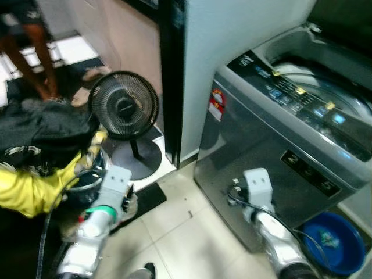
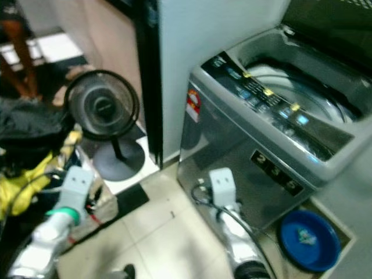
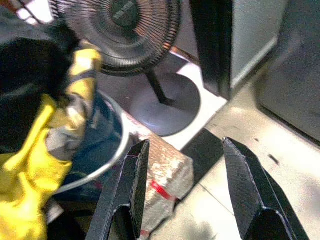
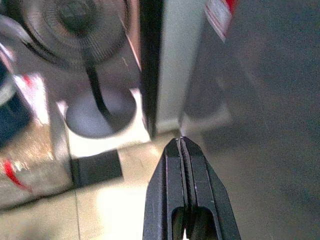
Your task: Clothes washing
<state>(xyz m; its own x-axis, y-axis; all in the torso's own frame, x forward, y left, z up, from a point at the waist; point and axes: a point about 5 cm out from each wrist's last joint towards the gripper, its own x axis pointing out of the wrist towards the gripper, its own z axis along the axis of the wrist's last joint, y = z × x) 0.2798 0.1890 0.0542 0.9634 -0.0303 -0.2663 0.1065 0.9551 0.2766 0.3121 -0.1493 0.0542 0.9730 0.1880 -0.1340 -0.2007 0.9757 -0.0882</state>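
Observation:
A grey top-loading washing machine (image 1: 273, 151) stands on the right with its lid up and its drum (image 1: 314, 81) showing. On the left, a black garment (image 1: 40, 131) and a yellow garment (image 1: 29, 192) are heaped over a blue bucket (image 3: 107, 135). My left gripper (image 3: 184, 147) is open well above the floor beside that bucket, with nothing between its fingers. My right gripper (image 4: 181, 142) is shut and empty. It is held low in front of the machine's front panel.
A black pedestal fan (image 1: 123, 106) stands between the clothes heap and a dark cabinet edge. A sack (image 3: 165, 175) and a black mat (image 1: 145, 200) lie by the bucket. A blue basin (image 1: 331, 241) sits at the machine's right foot. A person's legs (image 1: 35, 52) are at the far left.

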